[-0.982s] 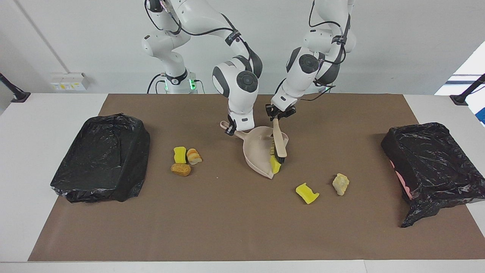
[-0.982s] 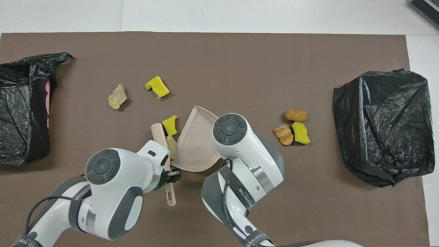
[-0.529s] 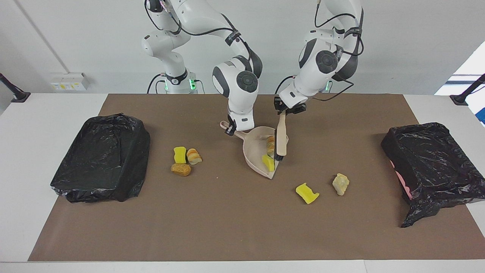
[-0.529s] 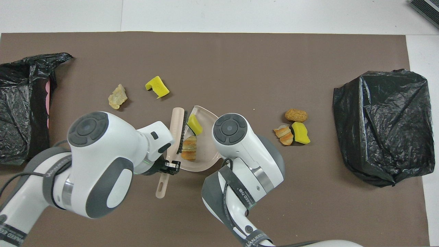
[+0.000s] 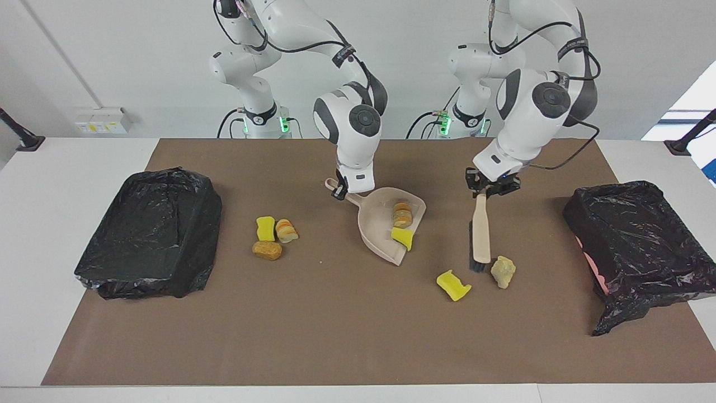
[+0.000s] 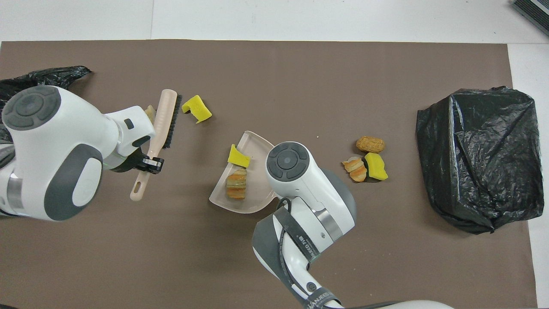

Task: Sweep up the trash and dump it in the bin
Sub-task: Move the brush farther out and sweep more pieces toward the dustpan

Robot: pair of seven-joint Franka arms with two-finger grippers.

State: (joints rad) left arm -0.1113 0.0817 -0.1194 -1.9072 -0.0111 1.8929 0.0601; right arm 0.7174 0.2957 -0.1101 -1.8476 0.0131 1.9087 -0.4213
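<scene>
My right gripper (image 5: 339, 190) is shut on the handle of the beige dustpan (image 5: 376, 232), which rests on the brown mat; in the overhead view the arm hides it. In the pan (image 6: 259, 189) lie a yellow sponge bit (image 5: 403, 237) and a bread-like lump (image 5: 401, 214). My left gripper (image 5: 492, 187) is shut on the brush (image 5: 480, 235), whose bristles hang in the air near a pale stone-like lump (image 5: 503, 271). A yellow sponge piece (image 5: 453, 285) lies close by. Toward the right arm's end lie a yellow sponge bit (image 5: 265, 228), a striped bread lump (image 5: 286, 230) and a tan-orange lump (image 5: 267, 250).
A bin lined with a black bag (image 5: 151, 232) stands at the right arm's end of the table. A second black-bagged bin (image 5: 637, 246) stands at the left arm's end. The brown mat (image 5: 347, 336) covers the table's middle.
My left gripper lifted the brush out of the dustpan and carried it toward the left arm's end, held up near the pale lump. The sponge bit and bread lump stayed in the pan.
</scene>
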